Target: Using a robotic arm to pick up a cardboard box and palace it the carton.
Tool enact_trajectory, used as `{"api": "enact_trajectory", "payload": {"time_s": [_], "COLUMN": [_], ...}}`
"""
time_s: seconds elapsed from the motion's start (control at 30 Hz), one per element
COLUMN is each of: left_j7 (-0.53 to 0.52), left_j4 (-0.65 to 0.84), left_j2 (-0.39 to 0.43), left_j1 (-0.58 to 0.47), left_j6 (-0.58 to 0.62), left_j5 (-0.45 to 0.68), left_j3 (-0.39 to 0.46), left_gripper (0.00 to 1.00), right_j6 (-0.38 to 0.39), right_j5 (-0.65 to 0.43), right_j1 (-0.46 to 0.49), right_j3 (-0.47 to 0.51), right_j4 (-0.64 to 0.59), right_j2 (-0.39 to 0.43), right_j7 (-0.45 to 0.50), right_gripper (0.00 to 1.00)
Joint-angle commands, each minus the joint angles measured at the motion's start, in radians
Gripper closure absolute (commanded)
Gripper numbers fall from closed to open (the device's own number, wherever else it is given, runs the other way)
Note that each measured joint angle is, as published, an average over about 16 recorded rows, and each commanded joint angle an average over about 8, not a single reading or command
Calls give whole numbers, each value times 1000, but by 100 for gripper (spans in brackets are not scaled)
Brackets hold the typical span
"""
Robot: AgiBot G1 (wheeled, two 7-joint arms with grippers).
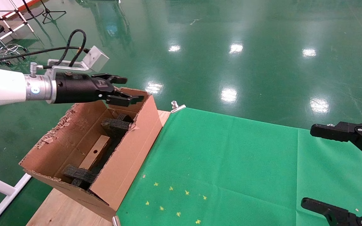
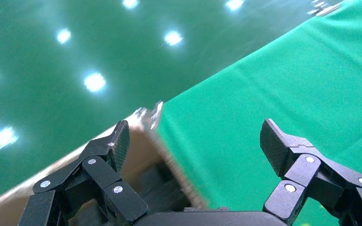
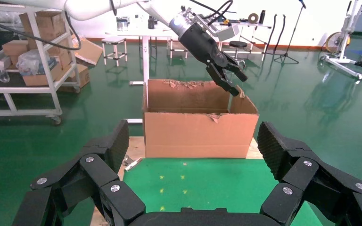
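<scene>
Head view, read from left to right. At the far left we see the robotic arm (image 1: 2,88), white with a silver wrist, reaching rightward over the carton (image 1: 127,157). Its black left gripper (image 1: 130,89) hovers above the carton's far end, just over the rim; the fingers are spread apart and carry nothing, which the left wrist view confirms, with both fingertips (image 2: 120,141) well separated and only floor, cloth and part of the carton between them.

Below and nearer than the claw lies the cardboard box (image 1: 95,153), resting inside the carton between two black foam blocks (image 1: 115,125). Its long axis runs along the carton's length, from near left to far right. We see it as a slim brown slab with a small round hole in the upward face; any tape on it is too small to tell. We judge the placing step done, since the box sits within the walls and the claw is free of it.

The carton itself is long, brown and corrugated, with ragged torn edges on its left flap. It stands on a wooden board (image 1: 61,207) beside the green cloth (image 1: 231,157).

At the far right edge the right gripper (image 1: 341,169) sits over the cloth, fingers wide apart, well away from the carton. The left arm is clearly nearer the box.
</scene>
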Motion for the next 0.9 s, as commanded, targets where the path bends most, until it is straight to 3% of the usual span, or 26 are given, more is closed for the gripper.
{"api": "enact_trajectory", "payload": {"time_s": [0.03, 0.9], "left_j7": [5, 71], "left_j4": [-36, -500], "left_j2": [-4, -56], "left_j1": [27, 380], "left_j6": [10, 146], "left_j5": [-38, -534], "left_j3": [-11, -147], "left_gripper": [0, 0], "right_j6": [0, 0], "right_j5": [0, 1], "right_j1": [0, 0], "right_j3": [0, -1], "right_j4": [0, 0], "right_j2": [0, 0], "right_j7": [0, 0], "right_gripper": [0, 0]}}
